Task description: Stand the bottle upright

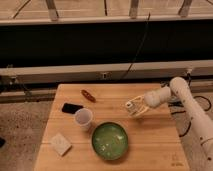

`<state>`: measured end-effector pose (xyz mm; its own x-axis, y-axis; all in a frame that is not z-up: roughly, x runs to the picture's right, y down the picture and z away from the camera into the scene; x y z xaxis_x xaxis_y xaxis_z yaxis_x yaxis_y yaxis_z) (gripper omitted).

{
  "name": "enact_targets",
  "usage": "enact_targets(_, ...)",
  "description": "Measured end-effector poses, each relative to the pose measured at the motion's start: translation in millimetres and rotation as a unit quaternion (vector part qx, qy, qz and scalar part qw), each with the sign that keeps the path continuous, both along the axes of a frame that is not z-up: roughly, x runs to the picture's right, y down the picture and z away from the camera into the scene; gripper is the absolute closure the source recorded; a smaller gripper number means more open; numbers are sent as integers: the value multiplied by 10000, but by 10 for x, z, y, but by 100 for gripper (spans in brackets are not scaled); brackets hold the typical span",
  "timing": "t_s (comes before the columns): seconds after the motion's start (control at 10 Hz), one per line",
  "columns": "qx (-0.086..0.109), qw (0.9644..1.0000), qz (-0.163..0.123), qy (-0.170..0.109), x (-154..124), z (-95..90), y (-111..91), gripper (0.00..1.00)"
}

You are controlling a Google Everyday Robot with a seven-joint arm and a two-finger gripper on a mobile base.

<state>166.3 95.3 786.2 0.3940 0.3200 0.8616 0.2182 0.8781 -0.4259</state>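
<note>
Six small things share a rectangular table (150, 145) of smooth, pale wood. The round green bowl (109, 141), glossy inside, sits near the front edge. Just up-left of the bowl stands a white paper cup (83, 119) with a wide round rim. Farther up-left lies a flat black phone (72, 108), and beyond it a small reddish-brown oblong thing (88, 95). Left of the bowl, near the table's side edge, rests a pale square pad (60, 144).

Up and right of the bowl, the gripper (136, 109) hangs on a white tubular arm (160, 96) that reaches in from the right. The whitish bottle (131, 106) sits at its tip. Whether the gripper clamps it, and how the bottle leans, cannot be told. Bare wood lies open right of the bowl and beyond the gripper toward the far edge.
</note>
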Motion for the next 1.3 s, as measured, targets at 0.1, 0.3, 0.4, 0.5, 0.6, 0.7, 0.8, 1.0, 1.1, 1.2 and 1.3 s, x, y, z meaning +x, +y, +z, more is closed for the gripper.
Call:
enact_targets(0.1, -4, 10000, 64, -21, 40, -7, -12, 100)
enact_targets(0.3, -6, 9998, 180, -71, 104, -27, -47, 100)
enact_targets(0.4, 0, 9997, 229, -98, 141, -42, -64, 100)
enact_targets(0.5, 8, 9996, 264, -122, 167, -55, -81, 100)
enact_targets(0.6, 9, 9994, 302, -170, 193, -71, -95, 100)
enact_targets(0.7, -4, 9992, 338, -227, 205, -82, -102, 100)
enact_targets(0.8, -12, 9988, 378, -303, 206, -94, -114, 100)
enact_targets(1.0, -38, 9978, 465, -464, 217, -119, -122, 100)
enact_targets(1.1, -43, 9973, 496, -543, 219, -133, -131, 100)
enact_targets(1.2, -47, 9967, 524, -619, 223, -145, -138, 100)
enact_targets(1.3, -44, 9959, 549, -715, 227, -166, -152, 100)
